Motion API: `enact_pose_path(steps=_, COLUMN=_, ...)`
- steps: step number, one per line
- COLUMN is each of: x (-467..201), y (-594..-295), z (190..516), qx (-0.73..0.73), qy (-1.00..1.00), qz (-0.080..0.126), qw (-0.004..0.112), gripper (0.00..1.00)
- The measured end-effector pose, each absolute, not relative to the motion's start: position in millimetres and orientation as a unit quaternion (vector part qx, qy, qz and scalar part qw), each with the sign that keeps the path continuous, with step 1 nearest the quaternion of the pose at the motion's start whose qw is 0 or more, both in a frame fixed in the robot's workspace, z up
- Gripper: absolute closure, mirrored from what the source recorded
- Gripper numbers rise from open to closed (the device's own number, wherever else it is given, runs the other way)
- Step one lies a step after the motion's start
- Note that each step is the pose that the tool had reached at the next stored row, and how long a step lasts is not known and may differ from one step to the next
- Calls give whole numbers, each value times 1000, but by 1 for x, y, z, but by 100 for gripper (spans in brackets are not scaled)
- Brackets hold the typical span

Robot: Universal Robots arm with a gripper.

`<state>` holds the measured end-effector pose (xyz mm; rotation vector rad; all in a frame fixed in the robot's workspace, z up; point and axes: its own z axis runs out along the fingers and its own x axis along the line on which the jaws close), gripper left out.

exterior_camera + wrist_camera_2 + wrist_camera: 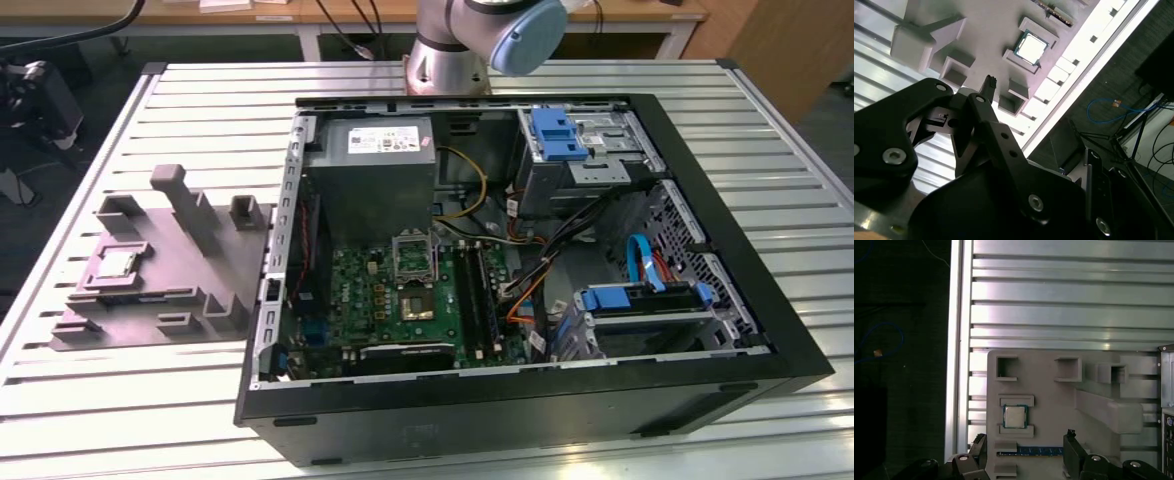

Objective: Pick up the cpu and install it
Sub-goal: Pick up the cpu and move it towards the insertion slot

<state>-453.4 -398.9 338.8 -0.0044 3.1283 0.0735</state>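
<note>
Your fingers (1073, 447) are spread apart and carry nothing. They hang over the grey moulded plastic tray (1054, 395), and whether they clear it fully you cannot tell. The small, flat, square, silvery-topped cpu (1015, 416) lies in a shallow recess of that tray, bracketed by two raised ridges and not yet touched. Just beside it, on the side nearer the fingers, rests a long narrow blue strip (1029, 451). The likely trouble, by my judgement, is the chip's thinness. It offers so little edge that an off-centre close could catch a ridge or the strip instead, or lift the chip tilted and let it slip. A tilted chip would also seat badly in the shiny rectangular metal socket frame (412, 250) on the green circuit board (387, 300), and the loose orange and black cables (534, 270) at three o'clock from the board could snag the arm. In the exterior view the tray sits at nine o'clock from the open black tower case (534, 420), both on the slatted aluminium counter (134, 400). The arm's grey base (447, 55) stands at twelve o'clock. Around you are a dark floor, blue cable loops (1114, 105) and wooden desks (334, 12) beyond.
</note>
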Motion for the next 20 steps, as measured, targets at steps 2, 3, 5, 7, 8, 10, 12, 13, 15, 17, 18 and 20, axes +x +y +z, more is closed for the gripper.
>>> enact_pose_path(steps=2, x=-453, y=-399, z=338, qx=-1, qy=1000, qz=24, qw=6, gripper=29)
enact_pose_path(steps=3, x=-453, y=-399, z=338, qx=-1, qy=1000, qz=24, qw=6, gripper=29)
enact_pose_path(steps=5, x=-453, y=-399, z=337, qx=-1, qy=1000, qz=24, qw=6, gripper=29)
enact_pose_path(steps=7, x=-453, y=-399, z=336, qx=-1, qy=1000, qz=24, qw=6, gripper=29)
enact_pose_path(steps=8, x=-453, y=-399, z=335, qx=-1, qy=1000, qz=24, qw=6, gripper=29)
enact_pose_path(steps=10, x=-453, y=-399, z=334, qx=-1, qy=1000, qz=24, qw=6, gripper=29)
enact_pose_path(steps=12, x=-453, y=-399, z=334, qx=-1, qy=1000, qz=24, qw=6, gripper=29)
enact_pose_path(steps=13, x=-453, y=-399, z=334, qx=-1, qy=1000, qz=24, qw=6, gripper=29)
enact_pose_path(steps=15, x=-453, y=-399, z=333, qx=-1, qy=1000, qz=24, qw=6, gripper=29)
enact_pose_path(steps=17, x=-453, y=-399, z=333, qx=-1, qy=1000, qz=24, qw=6, gripper=29)
enact_pose_path(steps=18, x=-453, y=-399, z=333, qx=-1, qy=1000, qz=24, qw=6, gripper=29)
enact_pose_path(steps=20, x=-453, y=-399, z=333, qx=-1, qy=1000, qz=24, qw=6, gripper=29)
